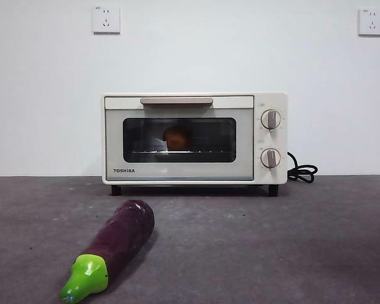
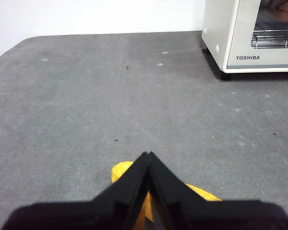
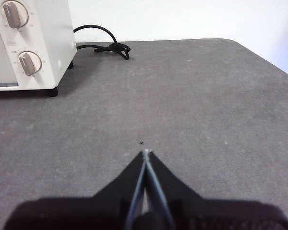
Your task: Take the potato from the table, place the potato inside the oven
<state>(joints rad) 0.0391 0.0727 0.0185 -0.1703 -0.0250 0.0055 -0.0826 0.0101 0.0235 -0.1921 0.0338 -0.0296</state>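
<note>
The cream-white oven [image 1: 194, 138] stands at the back of the table [image 1: 253, 247] with its glass door closed. Through the glass, the orange-brown potato [image 1: 177, 137] rests on the wire rack inside. Neither arm shows in the front view. My left gripper [image 2: 148, 155] hovers over the table to the left of the oven [image 2: 221, 33], jaws shut on nothing. My right gripper [image 3: 145, 152] hovers over bare table to the right of the oven [image 3: 48, 43], its jaws also shut and empty.
A purple eggplant [image 1: 117, 244] with a green stem lies at the front left. The oven's black cord [image 3: 105, 44] is coiled behind its right side. A yellow shape [image 2: 121, 171] shows beneath the left jaws, mostly hidden. The table's rounded corners show in both wrist views.
</note>
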